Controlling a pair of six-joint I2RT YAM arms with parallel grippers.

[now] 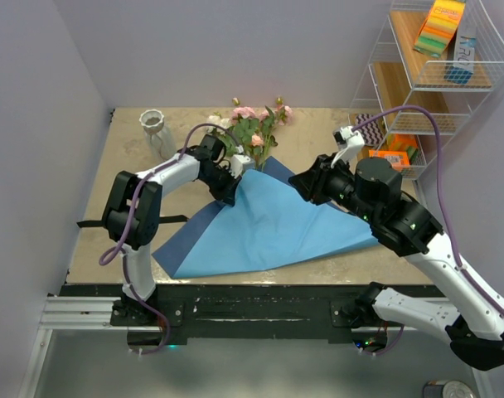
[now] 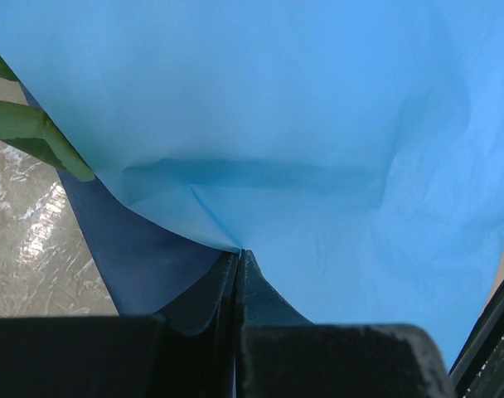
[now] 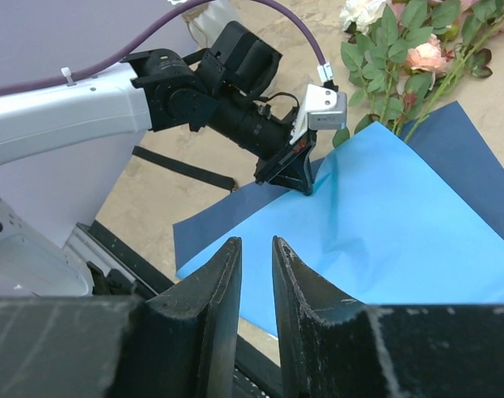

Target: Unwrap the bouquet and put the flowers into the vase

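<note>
- The right claw point(image 3: 254, 242) is hovering over the right part of the blue paper point(image 1: 268, 228). Its fingers are standing slightly parted with nothing between them.
- The blue paper is lying folded over the flower stems in the middle of the counter point(image 1: 318, 141). Its light blue side is folded over its dark blue side, which is showing along the left edge and at the far corner.
- A black ribbon point(image 1: 173, 219) is lying on the counter at the left, running up to the paper's left side.
- The left claw point(image 1: 229, 189) is reaching in from the left and pinching the light side's upper-left edge. In its wrist view the fingertips point(image 2: 238, 253) are pressed together on a raised fold of the paper.
- The flowers point(image 1: 256, 128) are still wrapped, with their heads sticking out beyond the paper. The pink, peach and white heads are pointing toward the far wall, and the green stems are running in under the folded paper.
- The vase point(image 1: 157, 131) is standing upright at the counter's far left, apart from the flowers.
- A wire shelf point(image 1: 434, 75) holding sponges point(image 1: 441, 25) is standing at the upper right.
</note>
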